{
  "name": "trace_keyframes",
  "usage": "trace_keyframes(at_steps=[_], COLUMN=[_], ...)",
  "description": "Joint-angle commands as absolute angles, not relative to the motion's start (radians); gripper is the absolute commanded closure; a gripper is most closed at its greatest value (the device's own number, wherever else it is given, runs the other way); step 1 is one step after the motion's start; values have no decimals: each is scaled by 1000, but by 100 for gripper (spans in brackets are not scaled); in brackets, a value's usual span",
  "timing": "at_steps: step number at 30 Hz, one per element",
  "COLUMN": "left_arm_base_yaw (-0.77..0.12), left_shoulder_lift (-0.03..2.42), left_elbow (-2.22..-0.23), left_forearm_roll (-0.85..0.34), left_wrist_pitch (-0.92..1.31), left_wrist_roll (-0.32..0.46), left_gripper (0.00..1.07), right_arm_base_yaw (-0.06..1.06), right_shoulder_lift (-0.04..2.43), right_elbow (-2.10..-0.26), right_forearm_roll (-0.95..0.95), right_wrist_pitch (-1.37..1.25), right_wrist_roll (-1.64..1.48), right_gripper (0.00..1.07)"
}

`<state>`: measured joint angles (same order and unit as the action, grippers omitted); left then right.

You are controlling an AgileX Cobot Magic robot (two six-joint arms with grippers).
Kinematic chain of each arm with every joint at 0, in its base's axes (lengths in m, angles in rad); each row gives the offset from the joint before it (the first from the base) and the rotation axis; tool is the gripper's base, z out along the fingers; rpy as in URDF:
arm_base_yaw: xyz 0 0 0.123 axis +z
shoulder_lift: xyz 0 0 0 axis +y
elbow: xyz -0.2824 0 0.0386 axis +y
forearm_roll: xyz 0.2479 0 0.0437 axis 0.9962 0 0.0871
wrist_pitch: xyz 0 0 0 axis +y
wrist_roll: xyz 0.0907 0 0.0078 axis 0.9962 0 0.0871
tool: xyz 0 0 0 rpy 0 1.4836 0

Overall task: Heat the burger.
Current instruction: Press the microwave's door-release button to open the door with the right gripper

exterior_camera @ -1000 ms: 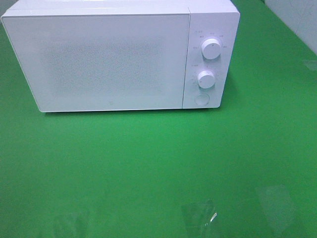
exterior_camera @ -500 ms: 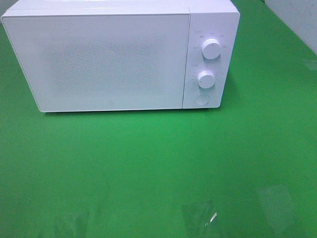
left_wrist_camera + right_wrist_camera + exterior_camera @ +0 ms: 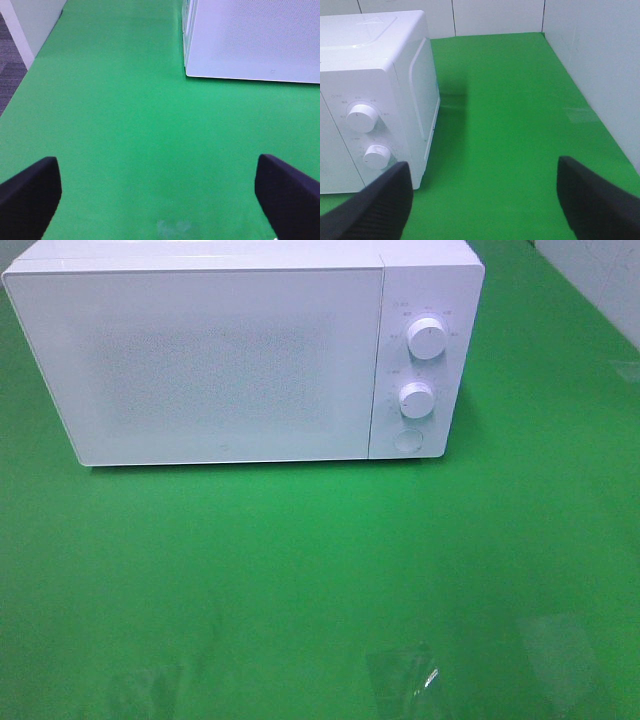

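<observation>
Our left tool (image 3: 159, 200) hangs over the green surface (image 3: 125, 125), its dark fingers (image 3: 30, 195) spread wide with nothing between them. Our right tool (image 3: 485, 205) is equally wide open and empty. Both sit back from the work, out of the high view, which we judge leaves the front of the white microwave (image 3: 240, 360) free to reach. Its door (image 3: 200, 365) is closed, and the dotted panel hides the inside. We find the burger in no view, so we cannot tell whether it lies behind that door. Right of the door are two knobs, upper (image 3: 427, 339) and lower (image 3: 416, 399), with a round button (image 3: 406, 441) below. Only clear tape patches (image 3: 400, 675) mark the surface near us, and a pale wall (image 3: 600, 60) bounds the right side.
</observation>
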<state>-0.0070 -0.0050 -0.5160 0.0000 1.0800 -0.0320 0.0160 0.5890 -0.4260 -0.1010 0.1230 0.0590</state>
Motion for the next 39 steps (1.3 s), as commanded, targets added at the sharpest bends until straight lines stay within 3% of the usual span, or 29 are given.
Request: trace_keyframes(at_steps=[1, 24, 29, 35, 39], left_arm_base_yaw=[-4, -4, -4, -4, -4], left_shoulder_lift=[-19, -19, -19, -19, -19], left_elbow=[-516, -516, -516, -516, -516], left_forearm_roll=[0, 0, 0, 0, 0], left_wrist_pitch=[1066, 1066, 1066, 1066, 1066], left_wrist_roll=[-29, -29, -29, -29, -29], left_gripper=[5, 5, 5, 5, 5], right_arm_base_yaw=[13, 15, 77, 234, 297], right_shoulder_lift=[690, 1180, 1251, 1383, 1423], right_elbow=[-404, -404, -404, -404, -404], right_forearm_roll=[-99, -91, -39, 209, 259], right_wrist_pitch=[-68, -597, -698, -836, -896], right_wrist_roll=[49, 38, -41, -262, -277], right_gripper=[31, 31, 32, 32, 32])
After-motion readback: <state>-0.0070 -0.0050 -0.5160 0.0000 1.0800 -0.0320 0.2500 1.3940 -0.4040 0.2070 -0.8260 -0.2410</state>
